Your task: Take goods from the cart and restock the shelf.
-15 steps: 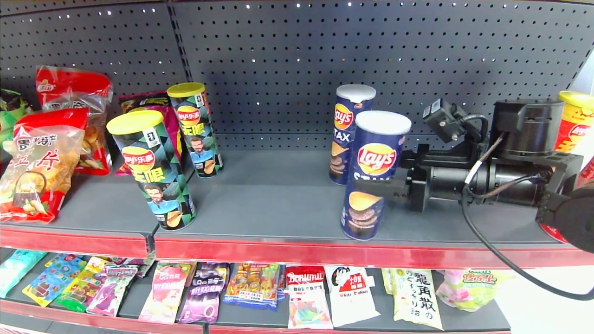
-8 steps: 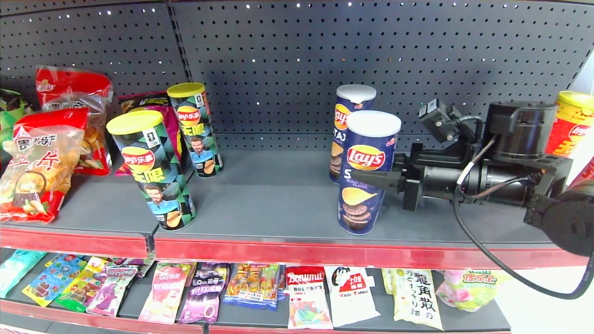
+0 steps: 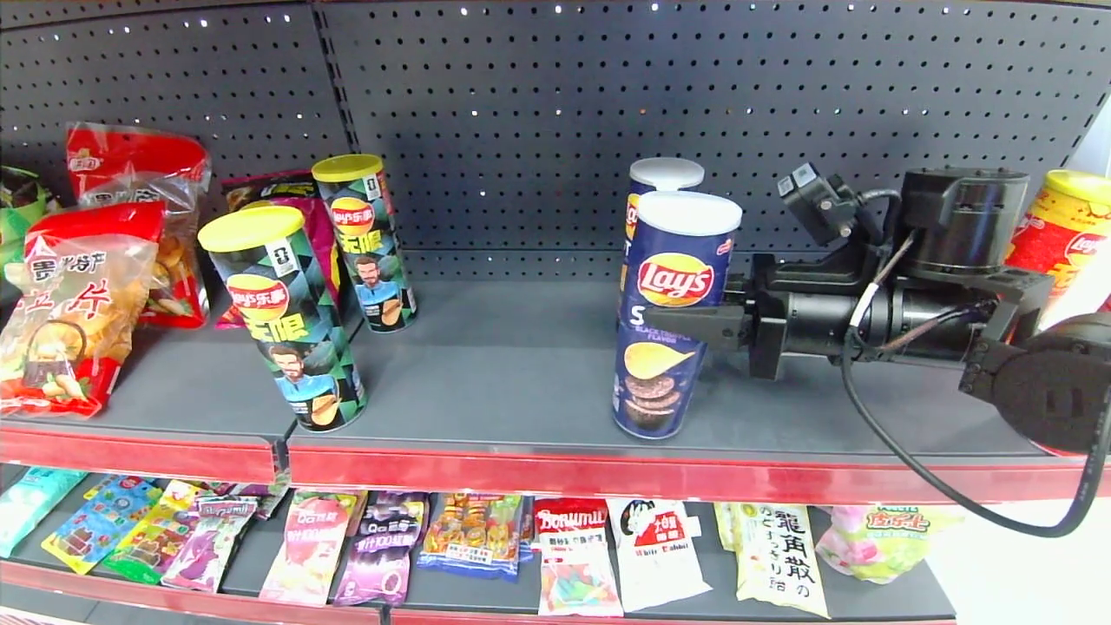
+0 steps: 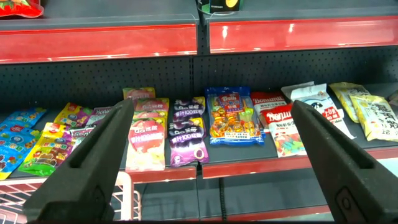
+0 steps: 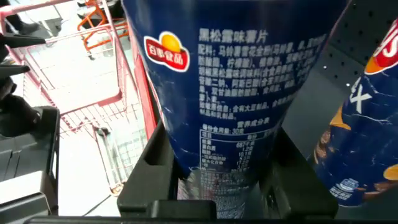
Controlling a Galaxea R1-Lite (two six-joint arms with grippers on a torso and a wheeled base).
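Pads [image 3: 705,326] of the right gripper [image 3: 686,323] first: clenching the blue chip can [image 3: 675,260] from opposite sides, gripping it around mid-height, white lid up. Holding it roughly upright over the front part of the shelf [image 3: 521,382], base down by the red front lip [image 3: 486,473]; not showing clearly whether it is touching the board or hanging just above it. Standing directly in front of a second blue can [image 3: 665,173], the two overlapping in the head view and sitting side by side in the right wrist view. Lying level above the board on the held can's right: the arm behind those pads, with a red and yellow can [image 3: 1063,227] standing beyond it at the far right end.

Further left on the same board, standing well apart from the held can: a front green can [image 3: 282,321] with a yellow lid near the lip and a rear green can [image 3: 364,243] further back. Leaning at the left end, red snack bags [image 3: 74,304]. Backing it all, grey pegboard [image 3: 521,130].

Left gripper [image 4: 214,165]: hanging released, fingers spread wide, gripping nothing, facing a lower board's row of flat snack packets [image 4: 233,118]. Showing past the held can in the right wrist view, a red wire cart [image 5: 74,74] on the floor.
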